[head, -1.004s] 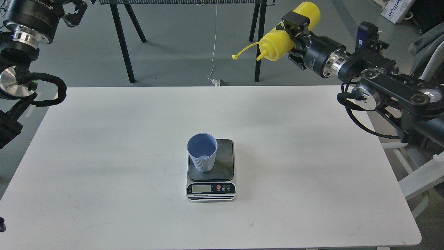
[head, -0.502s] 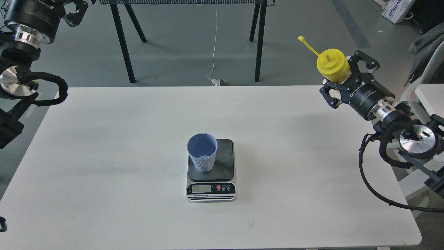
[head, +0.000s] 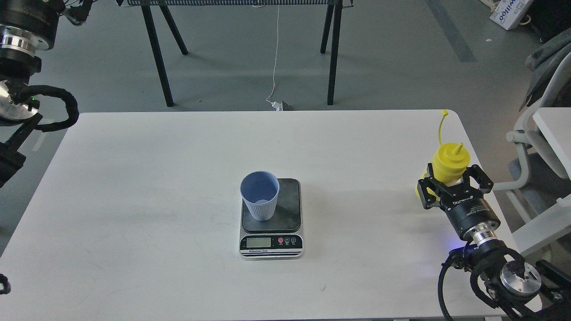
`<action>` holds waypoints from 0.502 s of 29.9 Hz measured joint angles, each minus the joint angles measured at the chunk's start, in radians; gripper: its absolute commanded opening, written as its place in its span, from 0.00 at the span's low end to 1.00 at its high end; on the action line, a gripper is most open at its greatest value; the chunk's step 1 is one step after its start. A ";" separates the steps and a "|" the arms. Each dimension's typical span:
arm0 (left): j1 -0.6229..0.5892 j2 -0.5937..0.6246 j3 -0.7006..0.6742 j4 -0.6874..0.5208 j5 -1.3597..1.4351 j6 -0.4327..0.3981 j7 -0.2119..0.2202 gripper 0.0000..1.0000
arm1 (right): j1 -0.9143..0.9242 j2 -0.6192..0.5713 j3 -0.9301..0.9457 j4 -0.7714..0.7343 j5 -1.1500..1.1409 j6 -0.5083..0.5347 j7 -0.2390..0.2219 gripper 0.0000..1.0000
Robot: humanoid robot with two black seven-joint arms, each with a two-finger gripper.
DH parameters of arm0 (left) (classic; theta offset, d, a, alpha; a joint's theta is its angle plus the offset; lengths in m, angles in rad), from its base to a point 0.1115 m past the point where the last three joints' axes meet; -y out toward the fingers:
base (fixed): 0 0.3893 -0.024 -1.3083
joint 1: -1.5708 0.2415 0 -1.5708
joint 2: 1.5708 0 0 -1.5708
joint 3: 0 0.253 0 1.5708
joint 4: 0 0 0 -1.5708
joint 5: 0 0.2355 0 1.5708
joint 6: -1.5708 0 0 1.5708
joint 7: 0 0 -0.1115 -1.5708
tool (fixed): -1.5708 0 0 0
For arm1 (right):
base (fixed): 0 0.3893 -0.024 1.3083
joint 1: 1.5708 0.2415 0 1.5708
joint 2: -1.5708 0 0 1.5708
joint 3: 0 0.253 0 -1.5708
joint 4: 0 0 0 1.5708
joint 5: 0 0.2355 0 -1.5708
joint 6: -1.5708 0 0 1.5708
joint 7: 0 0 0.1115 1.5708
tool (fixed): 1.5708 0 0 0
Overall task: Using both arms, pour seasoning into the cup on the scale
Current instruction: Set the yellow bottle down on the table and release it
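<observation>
While upright, right gripper (head: 454,180) around seasoning (head: 450,161)

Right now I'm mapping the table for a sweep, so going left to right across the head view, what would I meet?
Left arm at the left edge → cup → scale, the cup standing on its left part → yellow seasoning bottle, upright in the right end effector.
</observation>
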 measured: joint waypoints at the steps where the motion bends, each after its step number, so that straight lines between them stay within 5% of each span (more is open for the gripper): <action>1: 0.000 0.001 0.000 0.000 0.000 0.000 0.000 1.00 | -0.009 0.017 0.000 -0.002 0.000 0.000 0.000 0.35; 5: 0.001 0.002 -0.001 0.000 -0.001 0.000 0.001 1.00 | -0.025 0.048 0.003 -0.006 0.000 0.000 0.000 0.39; 9: 0.002 0.002 -0.001 -0.001 -0.001 0.000 0.002 1.00 | -0.037 0.050 0.004 -0.007 0.001 0.000 0.000 0.59; 15: 0.002 0.000 -0.001 -0.001 -0.001 0.000 0.002 1.00 | -0.056 0.043 0.006 -0.021 0.000 0.000 -0.003 0.70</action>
